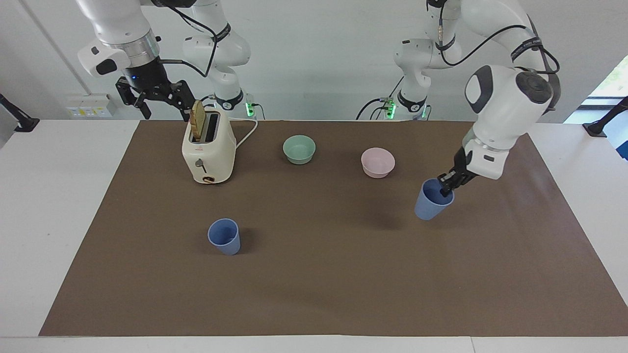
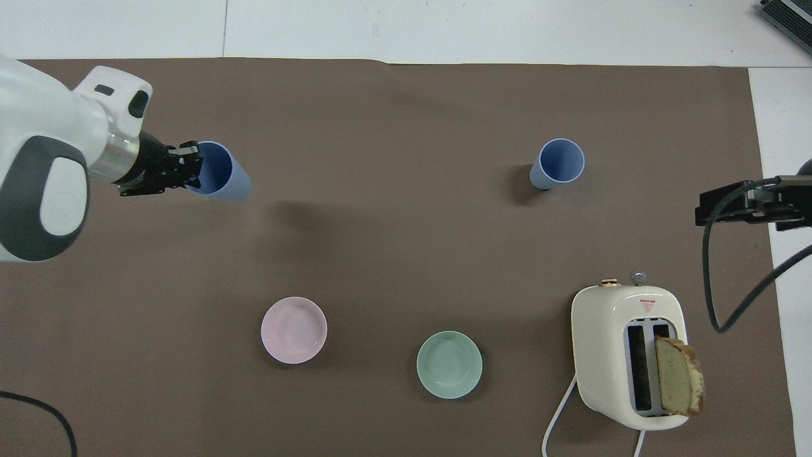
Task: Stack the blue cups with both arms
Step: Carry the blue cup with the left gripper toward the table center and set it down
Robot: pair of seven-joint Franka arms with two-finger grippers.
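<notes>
While pinched by its rim in the left end effector (image 1: pixel 446 189), hangs clear of the brown mat (image 1: pixel 319 284), the carried blue cup (image 1: pixel 431 200), long axis tilted, mouth turned up toward the left arm, base toward the middle of the tabletop (image 1: pixel 59 220). Stands upright on the mat toward the right arm's end, mouth up, the second blue cup (image 1: pixel 224 236), farther from the robots than the toaster (image 1: pixel 208 149). Open mat between both cups; pink bowl (image 1: pixel 378 162) and green bowl (image 1: pixel 299 149) nearer the robots. Waits spread wide above the tabletop beside the toaster's bread slice (image 1: pixel 197 120), the right end effector (image 1: pixel 156 105).
</notes>
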